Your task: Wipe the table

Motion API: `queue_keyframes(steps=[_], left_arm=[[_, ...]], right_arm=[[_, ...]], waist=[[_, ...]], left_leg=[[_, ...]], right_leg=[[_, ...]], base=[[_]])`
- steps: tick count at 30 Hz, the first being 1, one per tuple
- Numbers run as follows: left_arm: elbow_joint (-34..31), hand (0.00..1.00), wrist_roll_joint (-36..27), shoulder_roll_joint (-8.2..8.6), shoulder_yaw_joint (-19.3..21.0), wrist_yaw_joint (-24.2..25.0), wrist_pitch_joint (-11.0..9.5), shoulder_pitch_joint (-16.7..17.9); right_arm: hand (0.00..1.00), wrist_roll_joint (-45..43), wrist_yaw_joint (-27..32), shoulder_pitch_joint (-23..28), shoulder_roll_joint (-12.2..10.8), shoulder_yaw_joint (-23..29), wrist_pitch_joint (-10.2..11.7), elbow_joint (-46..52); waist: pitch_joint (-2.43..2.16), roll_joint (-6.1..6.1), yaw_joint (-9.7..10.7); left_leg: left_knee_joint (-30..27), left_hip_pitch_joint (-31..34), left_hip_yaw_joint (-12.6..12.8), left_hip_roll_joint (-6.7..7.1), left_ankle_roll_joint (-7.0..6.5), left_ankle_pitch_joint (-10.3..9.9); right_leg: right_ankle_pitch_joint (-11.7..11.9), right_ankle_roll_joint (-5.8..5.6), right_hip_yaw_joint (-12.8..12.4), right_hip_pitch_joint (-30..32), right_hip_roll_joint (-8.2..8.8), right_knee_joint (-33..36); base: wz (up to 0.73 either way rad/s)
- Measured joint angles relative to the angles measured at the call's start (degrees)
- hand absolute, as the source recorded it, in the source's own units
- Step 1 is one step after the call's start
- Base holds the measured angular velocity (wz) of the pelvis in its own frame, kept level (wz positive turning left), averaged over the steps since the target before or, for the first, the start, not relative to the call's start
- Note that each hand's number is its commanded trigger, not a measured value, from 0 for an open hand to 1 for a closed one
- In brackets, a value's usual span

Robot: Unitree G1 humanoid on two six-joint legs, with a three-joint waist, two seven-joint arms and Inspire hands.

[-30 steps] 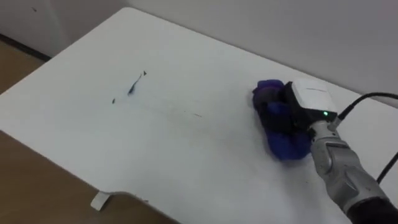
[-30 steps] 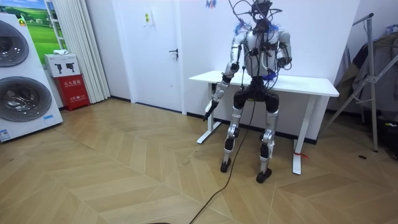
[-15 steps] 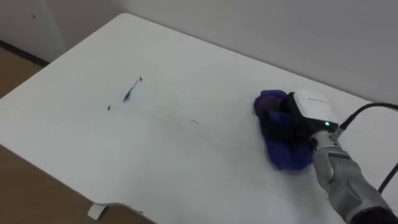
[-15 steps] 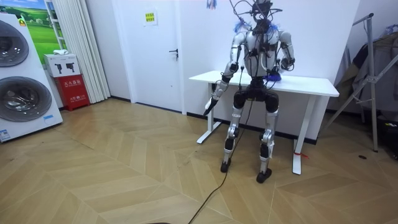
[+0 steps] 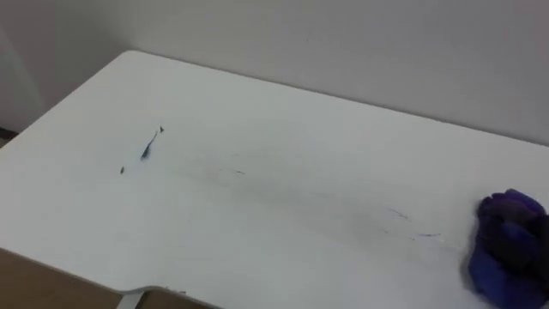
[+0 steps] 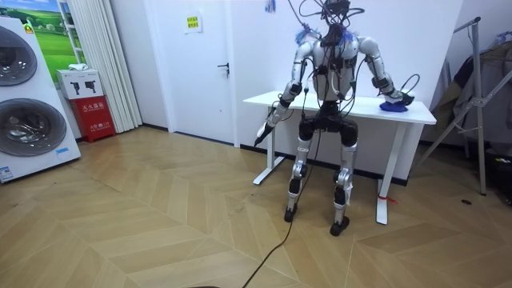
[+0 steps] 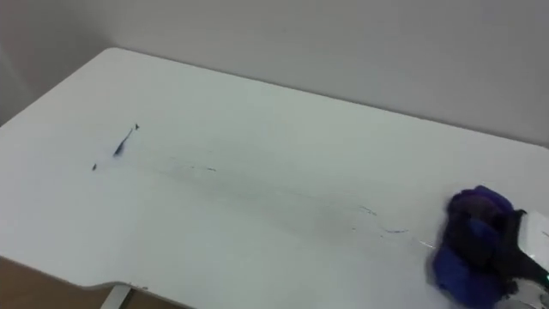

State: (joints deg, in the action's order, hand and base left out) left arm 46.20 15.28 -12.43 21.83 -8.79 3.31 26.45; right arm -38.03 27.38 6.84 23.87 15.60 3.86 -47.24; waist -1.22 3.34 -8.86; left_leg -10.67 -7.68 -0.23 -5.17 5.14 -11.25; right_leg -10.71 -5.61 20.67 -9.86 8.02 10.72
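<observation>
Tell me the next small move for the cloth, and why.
Probably sweep the right robot hand, which grips the purple cloth at the table's right end, leftward toward the dark marks. They sit unwiped near the left end, and faint streaks lie just left of the cloth.

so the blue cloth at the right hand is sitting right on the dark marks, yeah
No. The blue cloth at the right hand sits at the table's right end, well apart from the dark marks near the left end, as the right eye view shows.
</observation>
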Motion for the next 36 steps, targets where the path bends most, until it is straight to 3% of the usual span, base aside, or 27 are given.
queue_keyframes(steps=[6,12,15,19,23,26,27,29,30,31,36], left_arm=[[0.04,0.0,-0.04,-0.02,1.86,0.01,-0.26,0.9],[0.5,0.0,-0.1,-0.06,1.65,0.41,-0.42,0.74],[1.05,0.0,-0.05,-0.05,0.84,0.51,-0.41,0.89],[1.17,0.0,-0.06,-0.11,0.05,0.83,-0.41,0.87],[1.17,0.0,-0.11,0.0,-1.08,1.03,-0.44,0.88],[1.17,0.0,-1.26,-0.01,-2.66,1.01,-0.44,0.75],[1.16,0.0,-1.2,-0.01,-3.48,1.01,-0.44,0.59],[1.28,0.0,-1.07,0.08,-4.09,0.96,-0.78,0.43],[1.94,0.0,-1.13,0.05,-4.13,0.67,-1.2,0.12],[2.32,0.0,-1.15,0.03,-4.13,0.53,-1.3,-0.1],[2.49,0.0,-1.08,0.05,-4.68,0.15,-1.56,-0.85]], right_arm=[[1.0,1.74,-0.02,2.25,2.46,2.01,-0.17,-1.67],[1.0,1.71,0.13,2.12,2.57,1.35,-0.47,-1.1],[1.0,1.25,-0.03,2.26,2.57,-0.22,-2.25,0.83],[1.0,0.03,0.07,2.24,2.58,-0.72,-2.72,1.38],[1.0,-0.74,-0.14,2.32,2.58,-1.38,-3.68,3.68],[1.0,-1.55,-0.18,3.01,2.58,-3.19,-4.66,6.3],[0.94,-2.51,-0.6,3.37,2.57,-3.58,-4.85,7.76],[0.19,-3.34,-1.0,3.45,2.54,-4.84,-4.87,9.5],[0.06,-3.37,-1.14,3.68,2.49,-6.15,-4.76,11.0],[0.0,-3.45,-1.27,3.94,2.46,-6.73,-4.74,12.0],[0.0,-3.65,-1.63,4.64,1.89,-9.92,-3.59,16.86]], waist=[[0.34,0.58,0.89],[0.45,0.83,0.53],[0.48,0.79,0.44],[0.55,0.8,0.61],[1.11,0.59,0.7],[1.21,0.54,0.85],[1.23,0.52,0.84],[1.26,0.5,0.78],[1.28,0.48,0.74],[1.28,0.48,0.73],[1.21,0.12,0.7]], left_leg=[[-0.08,0.4,0.07,-0.03,-0.05,-0.02],[0.12,-0.33,1.13,-0.06,-0.18,-0.09],[0.87,-1.05,1.96,-0.04,-0.32,-0.2],[0.98,-1.03,2.0,-0.04,-0.38,-0.35],[1.38,-1.03,2.02,-0.04,-0.39,-0.44],[1.48,-0.98,2.04,-0.04,-0.39,-0.44],[1.52,-0.98,2.1,-0.04,-0.4,-0.44],[1.7,-1.26,2.5,-0.05,-0.4,-0.42],[2.0,-1.64,2.75,-0.05,-0.4,-0.41],[2.06,-1.71,2.85,-0.05,-0.4,-0.41],[2.36,-2.02,3.44,-0.04,-0.44,-0.43]], right_leg=[[0.29,0.26,-0.26,0.1,-0.05,0.14],[0.42,0.31,-1.87,0.78,-0.13,1.01],[0.42,0.2,-2.57,0.6,-0.12,0.98],[0.42,0.16,-2.66,0.74,-0.15,0.93],[0.37,0.1,-2.9,0.85,-0.15,0.9],[0.29,0.01,-2.93,0.87,-0.15,0.79],[0.29,0.0,-2.98,0.91,-0.15,0.78],[0.29,0.0,-3.29,1.03,-0.21,0.72],[0.3,0.0,-3.45,1.0,-0.22,0.68],[0.3,-0.01,-3.5,0.98,-0.22,0.62],[0.39,-0.14,-4.15,0.89,-0.33,0.02]], base=[[0.0],[-0.1],[-0.14],[-0.01],[0.0],[0.0],[0.0],[-0.08],[-0.1],[-0.1],[-0.06]])
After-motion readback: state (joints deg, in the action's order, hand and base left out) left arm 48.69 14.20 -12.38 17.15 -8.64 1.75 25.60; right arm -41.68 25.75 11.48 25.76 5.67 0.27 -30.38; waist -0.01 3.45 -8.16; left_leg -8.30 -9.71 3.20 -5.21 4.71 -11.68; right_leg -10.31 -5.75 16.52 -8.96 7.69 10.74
